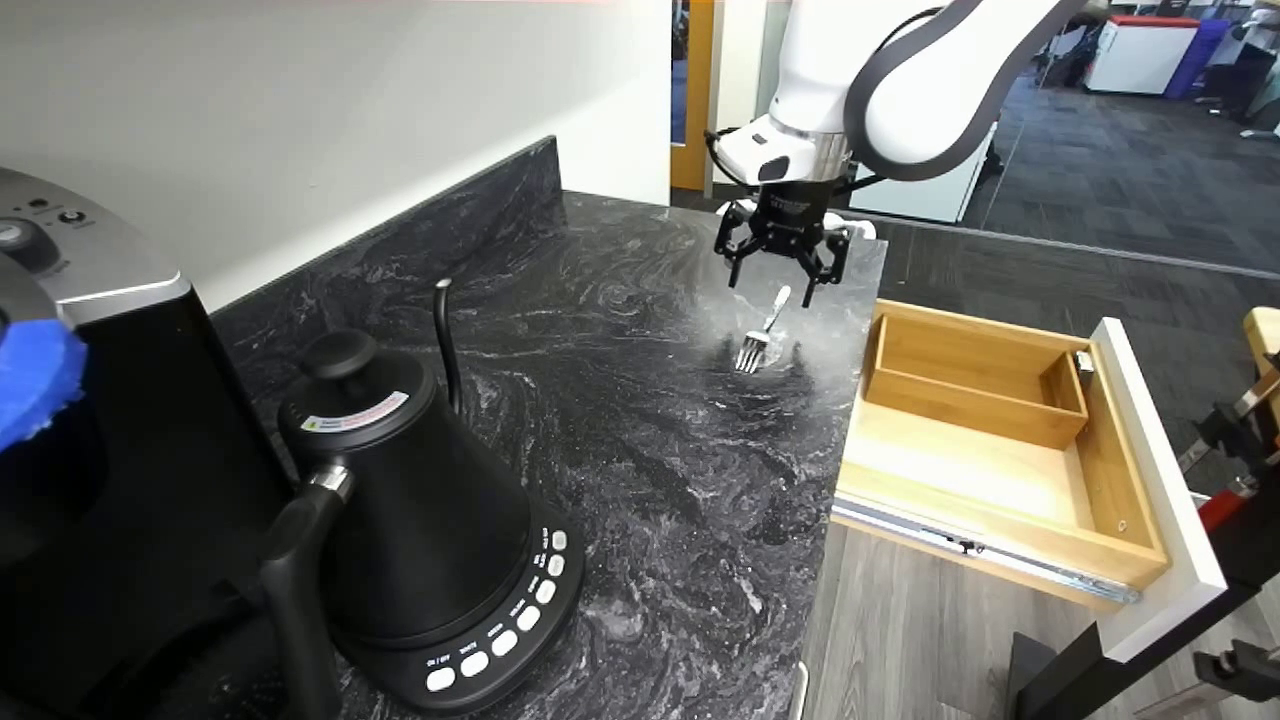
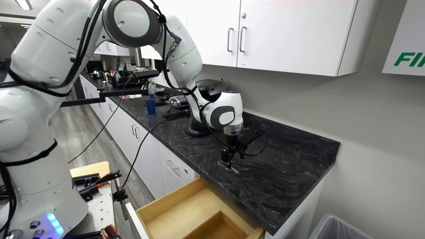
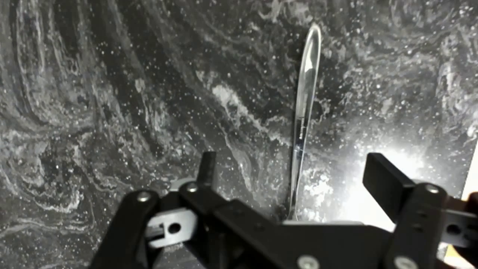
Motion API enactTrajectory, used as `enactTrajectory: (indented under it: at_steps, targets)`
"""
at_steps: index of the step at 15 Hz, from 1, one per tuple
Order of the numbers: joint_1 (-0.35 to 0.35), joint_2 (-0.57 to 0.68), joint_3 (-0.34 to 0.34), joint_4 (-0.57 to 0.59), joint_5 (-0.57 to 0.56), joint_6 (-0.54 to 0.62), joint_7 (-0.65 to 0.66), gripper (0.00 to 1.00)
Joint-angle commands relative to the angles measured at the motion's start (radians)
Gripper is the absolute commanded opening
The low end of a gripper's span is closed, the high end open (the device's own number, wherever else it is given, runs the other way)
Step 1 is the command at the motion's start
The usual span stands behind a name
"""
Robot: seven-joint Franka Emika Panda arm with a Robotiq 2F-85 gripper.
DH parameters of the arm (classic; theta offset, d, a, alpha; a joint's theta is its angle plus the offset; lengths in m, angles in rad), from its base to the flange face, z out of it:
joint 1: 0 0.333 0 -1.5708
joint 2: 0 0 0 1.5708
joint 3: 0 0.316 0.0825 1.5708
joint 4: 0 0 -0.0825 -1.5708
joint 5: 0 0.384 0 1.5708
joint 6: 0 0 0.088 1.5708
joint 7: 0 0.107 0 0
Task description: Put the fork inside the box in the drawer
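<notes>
One claw (image 3: 291, 162) | spread wide, empty | fork (image 3: 302, 116) lies below, apart, on countertop (image 1: 640, 420)

Worktop (image 1: 680, 480): free strips each side of fork (image 1: 753, 350), below spread hand (image 1: 771, 289); hand's height hard to judge. Kettle (image 1: 420, 520): obstacle, well apart. Drawer (image 1: 960, 465), box (image 1: 970, 408): beside worktop, enterable from above.

On the counter (image 1: 650, 480), in an exterior view: fork (image 1: 765, 330), tines to seven o'clock, with gripper (image 1: 772, 285) just above. At eight o'clock from the fork, also on the counter: kettle (image 1: 430, 530). At four, below counter level: drawer (image 1: 950, 465), with box (image 1: 975, 410) inside, along the twelve-o'clock side.
</notes>
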Motion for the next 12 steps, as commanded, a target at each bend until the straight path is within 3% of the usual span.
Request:
enactTrajectory:
  at_steps: [1, 6, 12]
  targets:
    - [-0.018, 0.025, 0.006, 0.059, 0.0, -0.086, 0.078, 1.0]
    - [-0.044, 0.038, 0.036, 0.109, 0.036, -0.22, 0.092, 1.0]
    - [-0.061, 0.054, 0.054, 0.142, 0.06, -0.263, 0.068, 1.0]
